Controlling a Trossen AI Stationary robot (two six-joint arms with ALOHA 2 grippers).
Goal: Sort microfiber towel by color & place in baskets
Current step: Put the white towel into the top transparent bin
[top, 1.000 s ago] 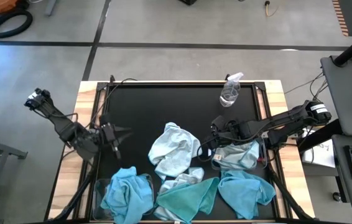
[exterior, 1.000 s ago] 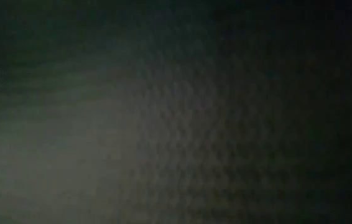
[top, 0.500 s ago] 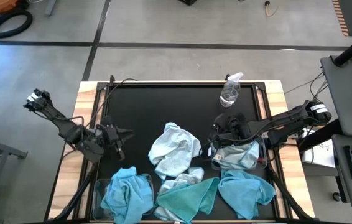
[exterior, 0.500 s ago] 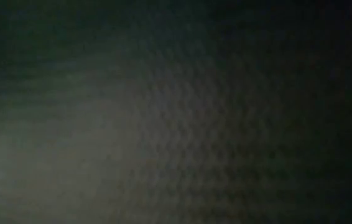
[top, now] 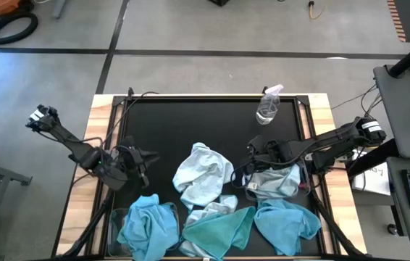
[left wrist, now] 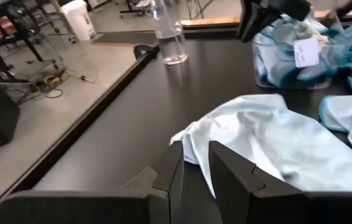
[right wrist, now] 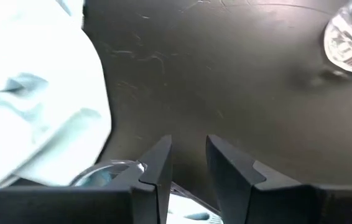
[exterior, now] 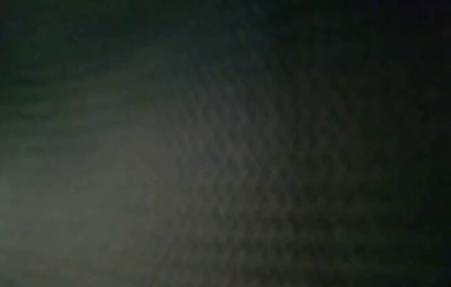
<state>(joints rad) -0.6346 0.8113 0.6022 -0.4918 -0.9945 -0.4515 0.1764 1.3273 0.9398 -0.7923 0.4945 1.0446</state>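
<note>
The left gripper (top: 147, 157) hangs over the black table (top: 190, 123) with its fingers (left wrist: 226, 171) a narrow gap apart and nothing between them; a crumpled pale cloth (top: 201, 174) lies just ahead of its tips, and a bright blue cloth (top: 147, 221) sits in a clear bin (top: 113, 226) beside and behind it. The right gripper (top: 243, 172) is above the rim of a second clear bin (top: 308, 180), which holds a pale cloth (top: 276, 181); its fingers (right wrist: 229, 165) also stand slightly apart, pinching nothing. Near it, toward the front edge, lie a teal cloth (top: 219, 230) and another blue cloth (top: 285, 221); a clear spray bottle (top: 269, 105) stands well off beyond it. The low view is dark.
</note>
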